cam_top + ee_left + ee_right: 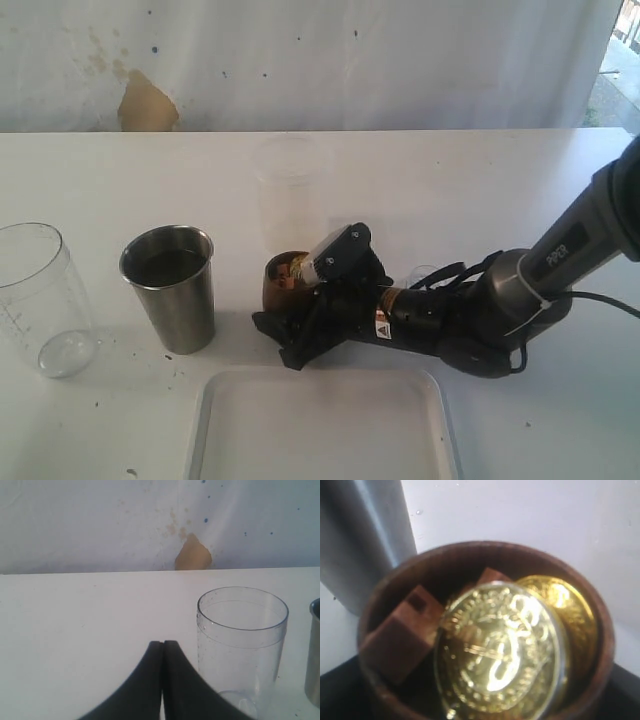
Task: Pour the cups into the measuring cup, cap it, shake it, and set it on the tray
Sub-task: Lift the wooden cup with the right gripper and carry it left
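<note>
R gripper (285,312): laid low, jaws wide, one each side of wooden cup (281,283), prob. to lift it for pouring; contact w/ wall: cannot tell. Cup holds gold coins (500,655), wooden blocks (400,640). L gripper (163,677): jaws together, empty, likely idle. Measuring cup (242,645) stands just beyond its tips, upright, uncapped, ready to receive.

One each: tumbler (170,290), wooden cup (276,290), jar (40,300), tray (206,420); two coins (500,650)
</note>
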### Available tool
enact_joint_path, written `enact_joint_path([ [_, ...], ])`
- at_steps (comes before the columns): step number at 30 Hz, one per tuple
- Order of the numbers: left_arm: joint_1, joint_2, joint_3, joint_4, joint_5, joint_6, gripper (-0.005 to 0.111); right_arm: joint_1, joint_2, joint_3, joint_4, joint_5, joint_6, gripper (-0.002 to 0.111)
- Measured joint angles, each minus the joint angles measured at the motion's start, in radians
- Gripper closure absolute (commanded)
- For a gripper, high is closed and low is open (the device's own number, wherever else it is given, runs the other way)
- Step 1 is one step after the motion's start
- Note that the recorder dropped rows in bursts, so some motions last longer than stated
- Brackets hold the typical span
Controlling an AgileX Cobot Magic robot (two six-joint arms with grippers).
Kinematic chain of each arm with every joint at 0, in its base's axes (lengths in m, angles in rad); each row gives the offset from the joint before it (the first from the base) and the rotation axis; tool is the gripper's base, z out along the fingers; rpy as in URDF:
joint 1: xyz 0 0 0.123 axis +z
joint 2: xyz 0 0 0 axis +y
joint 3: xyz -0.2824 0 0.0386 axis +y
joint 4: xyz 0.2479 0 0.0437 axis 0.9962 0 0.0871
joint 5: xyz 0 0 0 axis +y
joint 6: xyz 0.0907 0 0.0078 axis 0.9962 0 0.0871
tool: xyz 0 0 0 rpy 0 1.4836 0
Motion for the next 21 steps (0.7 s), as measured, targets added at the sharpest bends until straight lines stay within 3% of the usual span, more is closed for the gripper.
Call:
enact_joint_path([
  [15,0.000,0.000,0.000,0.000,0.000,0.000,0.107,0.000,-0.375,-0.003,-0.132,0.220,0.302,0.108],
  [21,0.000,0.000,0.000,0.000,0.000,0.000,0.107,0.078,-0.465,-0.079,-0.192,0.279,0.419,0.108],
])
